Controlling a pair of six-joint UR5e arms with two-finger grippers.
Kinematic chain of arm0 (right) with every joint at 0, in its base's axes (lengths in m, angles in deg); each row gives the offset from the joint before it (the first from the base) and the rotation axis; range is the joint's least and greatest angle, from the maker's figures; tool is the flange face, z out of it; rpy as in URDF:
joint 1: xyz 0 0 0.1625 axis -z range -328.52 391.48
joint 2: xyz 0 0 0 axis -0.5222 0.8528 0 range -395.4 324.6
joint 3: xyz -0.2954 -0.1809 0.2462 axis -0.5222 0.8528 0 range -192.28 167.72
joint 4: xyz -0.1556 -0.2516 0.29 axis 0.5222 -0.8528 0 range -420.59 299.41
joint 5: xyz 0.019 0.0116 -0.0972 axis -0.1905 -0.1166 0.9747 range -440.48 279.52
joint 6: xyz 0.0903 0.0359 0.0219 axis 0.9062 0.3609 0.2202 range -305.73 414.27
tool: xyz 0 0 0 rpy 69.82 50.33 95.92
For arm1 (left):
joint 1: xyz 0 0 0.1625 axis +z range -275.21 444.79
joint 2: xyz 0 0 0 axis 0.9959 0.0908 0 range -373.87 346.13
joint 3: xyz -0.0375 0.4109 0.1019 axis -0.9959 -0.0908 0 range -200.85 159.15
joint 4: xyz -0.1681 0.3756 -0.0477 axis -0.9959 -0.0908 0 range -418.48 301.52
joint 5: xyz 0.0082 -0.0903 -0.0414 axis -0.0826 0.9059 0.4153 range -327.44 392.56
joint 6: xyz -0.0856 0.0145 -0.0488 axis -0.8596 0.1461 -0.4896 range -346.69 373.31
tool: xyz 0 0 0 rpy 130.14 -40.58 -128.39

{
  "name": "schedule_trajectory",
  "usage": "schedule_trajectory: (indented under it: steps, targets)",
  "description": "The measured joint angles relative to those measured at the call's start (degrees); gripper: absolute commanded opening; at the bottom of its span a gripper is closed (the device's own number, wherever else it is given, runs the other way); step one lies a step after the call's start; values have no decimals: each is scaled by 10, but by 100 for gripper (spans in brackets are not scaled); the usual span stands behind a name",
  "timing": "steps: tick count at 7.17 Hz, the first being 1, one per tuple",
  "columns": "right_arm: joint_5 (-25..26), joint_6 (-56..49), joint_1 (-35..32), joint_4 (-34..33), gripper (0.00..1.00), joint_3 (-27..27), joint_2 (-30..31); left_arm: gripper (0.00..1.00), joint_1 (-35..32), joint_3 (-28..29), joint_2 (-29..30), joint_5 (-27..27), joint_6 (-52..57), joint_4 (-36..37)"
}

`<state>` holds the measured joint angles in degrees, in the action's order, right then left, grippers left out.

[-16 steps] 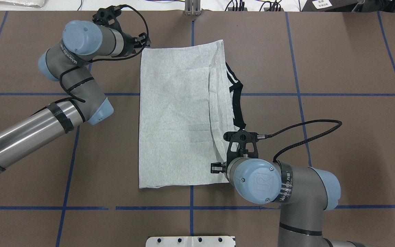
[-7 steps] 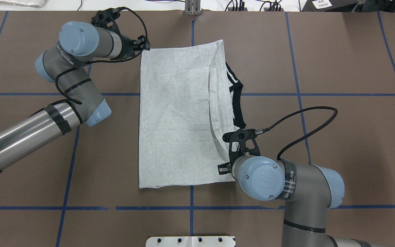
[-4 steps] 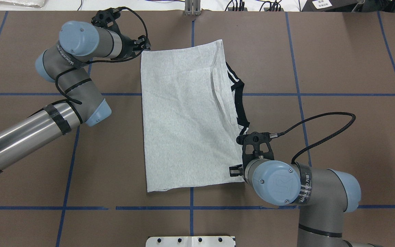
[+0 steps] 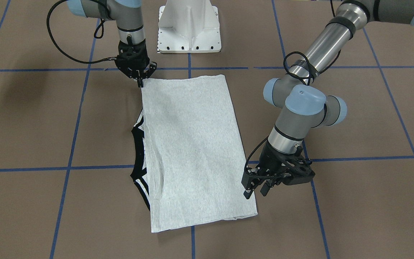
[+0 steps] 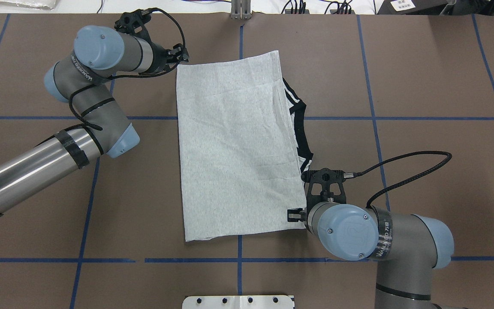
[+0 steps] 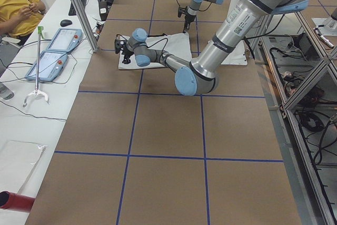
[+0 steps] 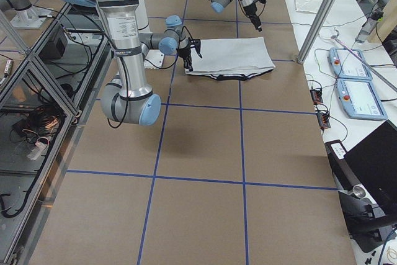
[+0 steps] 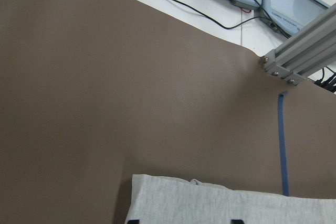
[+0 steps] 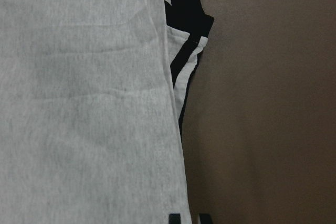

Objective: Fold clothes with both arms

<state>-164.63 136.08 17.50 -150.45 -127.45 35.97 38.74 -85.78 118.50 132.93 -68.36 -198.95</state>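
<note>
One brown counter [image 5: 423, 86] carries the grey T-shirt [image 5: 234, 150], folded flat at its centre, with the black collar [image 5: 300, 128] poking out at 3 o'clock seen from overhead. At the shirt's 5 o'clock corner the right gripper [image 4: 141, 80] pinches the fabric. At 11 o'clock the left gripper [image 4: 254, 192] hovers, released, fingers spread.

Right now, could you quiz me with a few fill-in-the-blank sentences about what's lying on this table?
The folded light heather-grey T-shirt lies flat on a ___ table.
The thin tape lines crossing that table are ___.
The curved collar peeking from the shirt's side is ___.
Missing words: brown; blue; black.
</note>
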Motion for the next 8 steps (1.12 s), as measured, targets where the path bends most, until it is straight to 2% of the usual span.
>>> schedule_trajectory:
  steps: [3, 5, 7, 8]
  targets:
    - [2, 140, 1, 4, 86, -12, -10, 66, 0, 0, 0, 0, 0, 0]
    - [2, 289, 4, 6, 87, -7, -18, 66, 0, 0, 0, 0, 0, 0]
    - [1, 425, 8, 6, 96, 2, -20, 66, 0, 0, -1, 0, 0, 0]
    - [1, 465, 10, 6, 97, 8, -22, 66, 0, -1, 0, 0, 0, 0]
